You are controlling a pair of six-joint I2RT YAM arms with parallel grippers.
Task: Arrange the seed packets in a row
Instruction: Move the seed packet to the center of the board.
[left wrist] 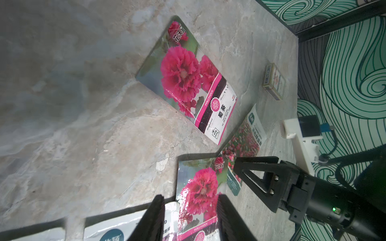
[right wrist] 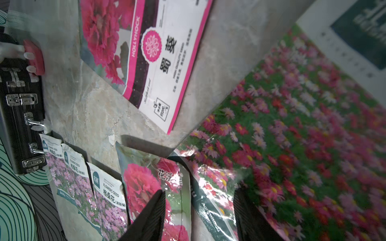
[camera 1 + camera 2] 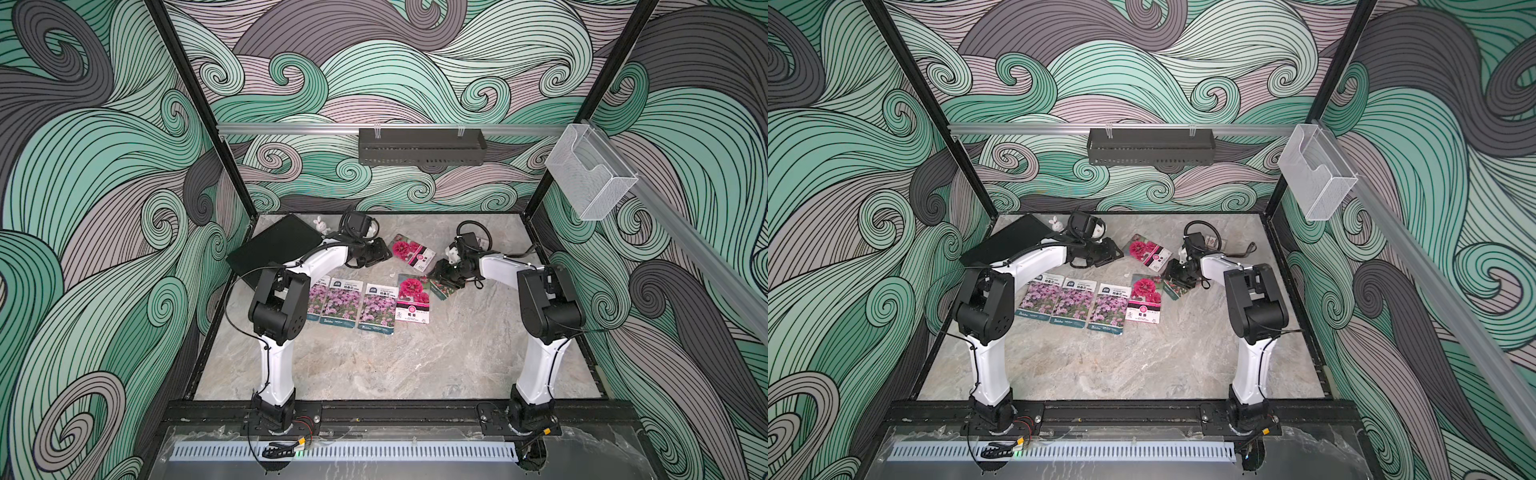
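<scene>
Your right hand [image 3: 437, 272], jaws apart, is hovering over the red-pink packet [image 3: 443, 291]; gripping risks dragging the touching magenta packet [image 3: 412, 300] askew. Your left hand [image 3: 380, 254] is moving, released.

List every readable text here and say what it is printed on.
"HOLLYHOCK", "蜀葵": far bloom packet
"FLOWERS SEED", "格桑花": purple packet
"FLOWERS SEED": red-field packet
Smaller print on the packets and the card box: too small to read.
</scene>
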